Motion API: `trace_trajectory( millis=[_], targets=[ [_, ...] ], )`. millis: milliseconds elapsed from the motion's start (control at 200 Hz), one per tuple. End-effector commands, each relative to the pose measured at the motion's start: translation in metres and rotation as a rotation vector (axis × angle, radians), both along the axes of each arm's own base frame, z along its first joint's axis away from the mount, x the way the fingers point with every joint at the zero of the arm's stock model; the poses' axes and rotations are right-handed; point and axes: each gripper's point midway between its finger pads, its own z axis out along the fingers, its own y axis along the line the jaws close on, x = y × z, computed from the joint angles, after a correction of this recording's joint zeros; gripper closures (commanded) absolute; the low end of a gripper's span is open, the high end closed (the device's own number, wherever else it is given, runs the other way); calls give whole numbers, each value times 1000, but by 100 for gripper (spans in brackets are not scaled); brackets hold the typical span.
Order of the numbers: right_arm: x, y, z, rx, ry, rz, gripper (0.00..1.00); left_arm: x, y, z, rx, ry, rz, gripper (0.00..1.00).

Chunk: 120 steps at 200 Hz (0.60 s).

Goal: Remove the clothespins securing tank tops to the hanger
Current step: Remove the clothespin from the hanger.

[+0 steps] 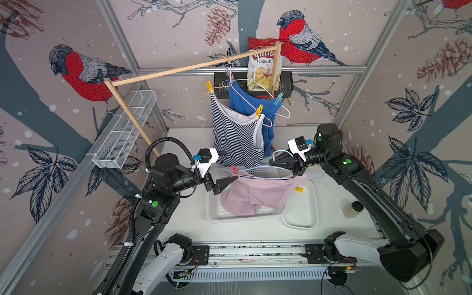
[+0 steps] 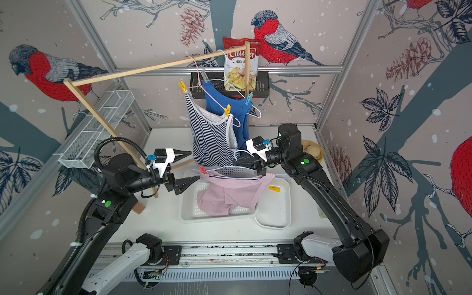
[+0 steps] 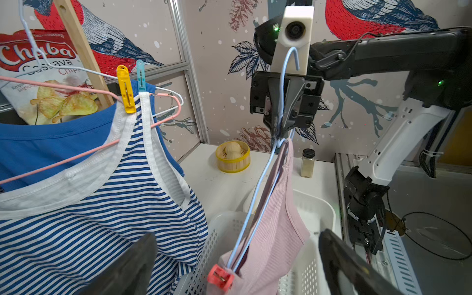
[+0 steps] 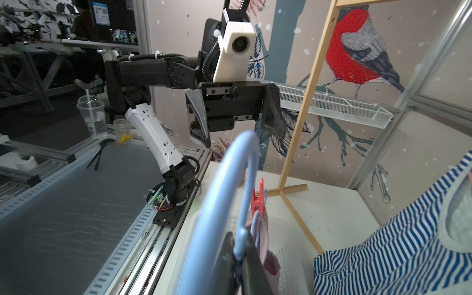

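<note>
Clothespins [image 1: 259,109] at upper centre still pin two tops [image 1: 235,138], one yellow pin [image 1: 298,189] lies in the tray [image 1: 314,204], your right tool [image 1: 272,160] clenches the hanger [image 3: 256,190] mid-frame, and your released left tool [image 2: 195,164] faces its red pin [image 1: 233,169].

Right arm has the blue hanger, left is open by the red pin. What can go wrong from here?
1. The left gripper stands open near the red clothespin; closing, its fingers might also pinch the pink top or the hanger wire.
2. The right gripper is shut on the thin hanger alone, so pulling the clothespin could swing it.
3. The striped top hangs close by the left fingers and could snag.
</note>
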Motion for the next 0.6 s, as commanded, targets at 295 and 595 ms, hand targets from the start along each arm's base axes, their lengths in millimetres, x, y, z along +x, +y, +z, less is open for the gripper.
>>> trace_trajectory(
  millis=[295, 595],
  targets=[
    [-2, -10, 17, 97, 24, 238, 100, -9, 0, -24, 27, -83, -26, 8],
    [-11, -14, 24, 86, 54, 289, 100, 0, -3, -26, 25, -73, -22, 20]
  ],
)
